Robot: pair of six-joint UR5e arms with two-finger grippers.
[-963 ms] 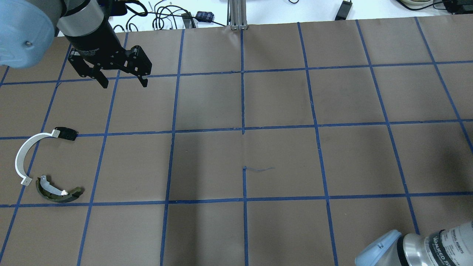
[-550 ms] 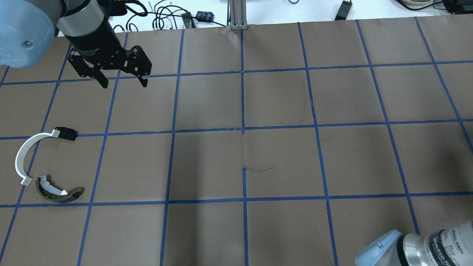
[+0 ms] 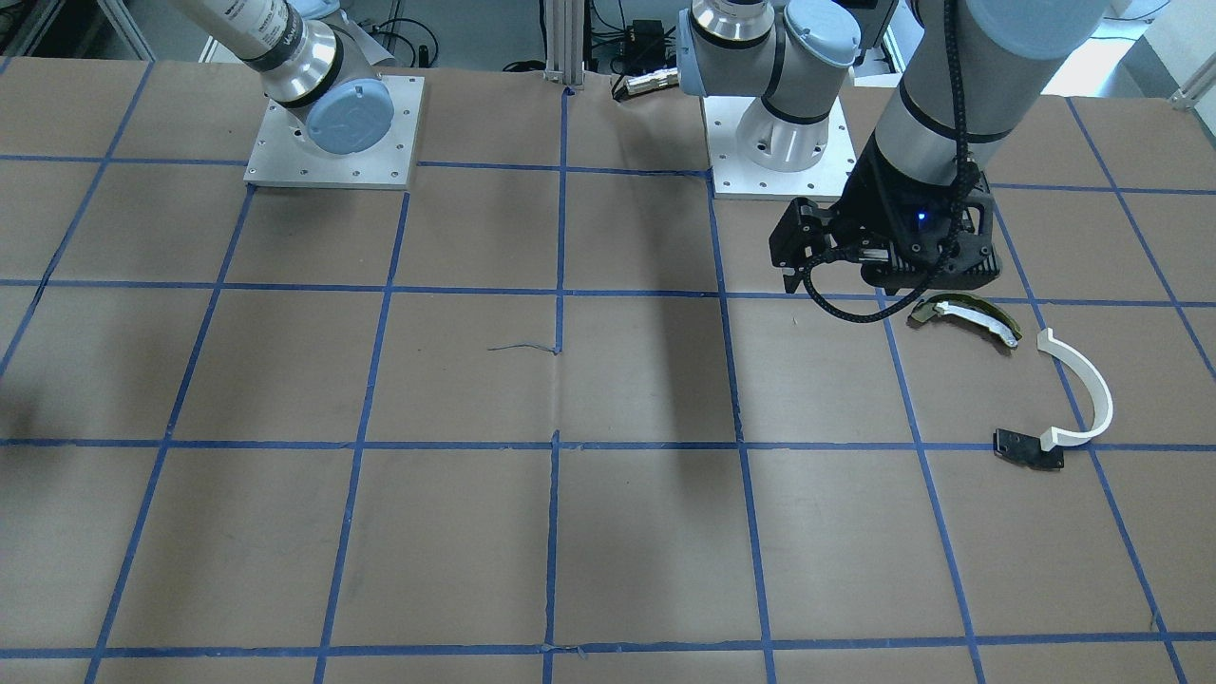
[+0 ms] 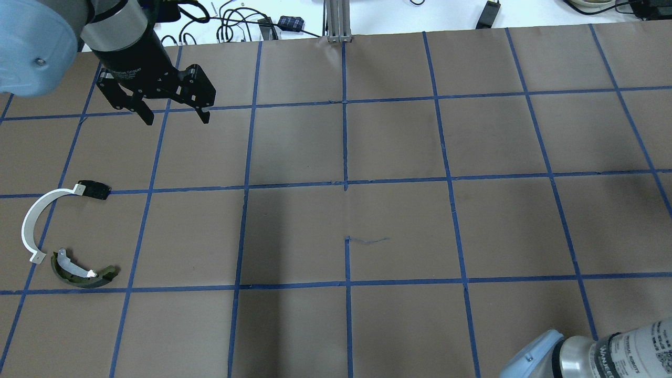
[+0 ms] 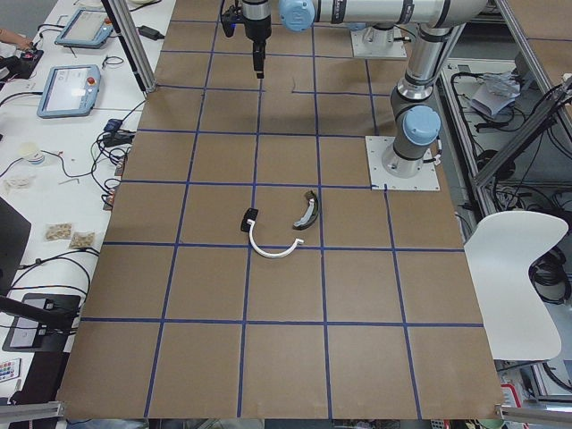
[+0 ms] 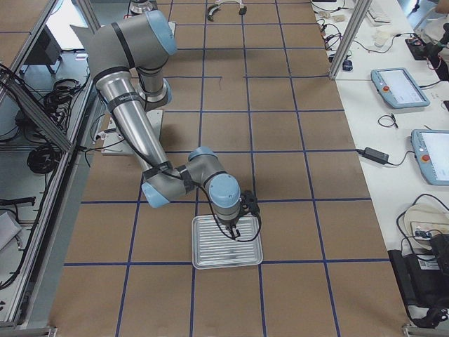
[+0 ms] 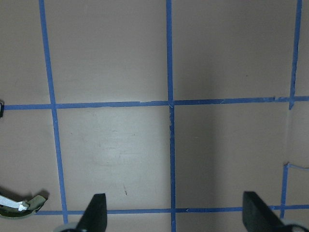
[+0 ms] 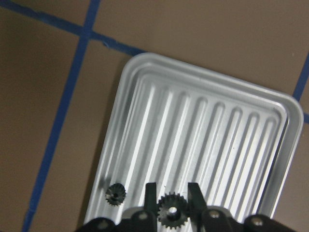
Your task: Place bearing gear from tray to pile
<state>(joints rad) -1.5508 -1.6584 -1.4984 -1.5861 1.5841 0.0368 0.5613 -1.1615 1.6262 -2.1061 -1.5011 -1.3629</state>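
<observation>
bearing gear (image 8: 172, 211): small, dark and toothed, pinched between the two fingers of the right gripper (image 8: 172, 189) above the tray; whether it touched the tray floor could not be told
right gripper: clenched on the gear, one finger pressed to each side of its rim; in the exterior right view it hung over the tray (image 6: 226, 242)
tray (image 8: 207, 140): silver with a ribbed floor, flat on the table at the robot's right end, well apart from the pile
dark toothed shape (image 8: 116, 195): on the tray floor just beside the held gear; second gear or shadow, i could not tell
left gripper (image 4: 177, 119): released, fingers spread wide with nothing between them, above bare paper
pile: three loose parts at the table's left end
white half-ring arc (image 4: 29, 220): lay flat
flat black bracket (image 4: 94, 189): touched one end of the arc
olive-and-white curved piece (image 4: 81, 274): just beside the arc's other end
table (image 4: 399, 142): brown paper crossed by a blue tape grid
</observation>
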